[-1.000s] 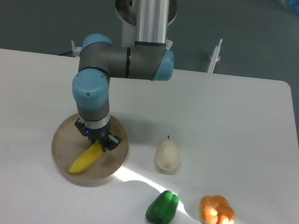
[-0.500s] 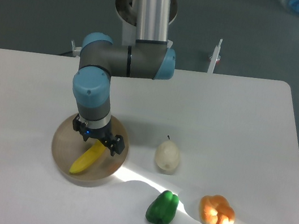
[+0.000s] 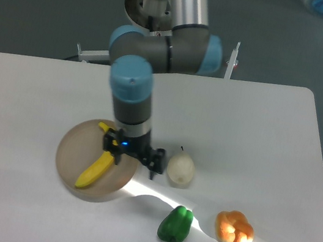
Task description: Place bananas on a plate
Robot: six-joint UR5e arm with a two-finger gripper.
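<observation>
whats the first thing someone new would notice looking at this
The big grey-and-blue arm reaching down mid-table, its open gripper hanging over the right edge of the plate. Next, the yellow banana lying free on that plate, left of the gripper. To the right sit a pale pear, a green pepper and an orange-brown bread roll in a bright streak of light.

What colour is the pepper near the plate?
Green, seen clearly in the fixed camera view; the orange-brown thing is a bread roll.
</observation>
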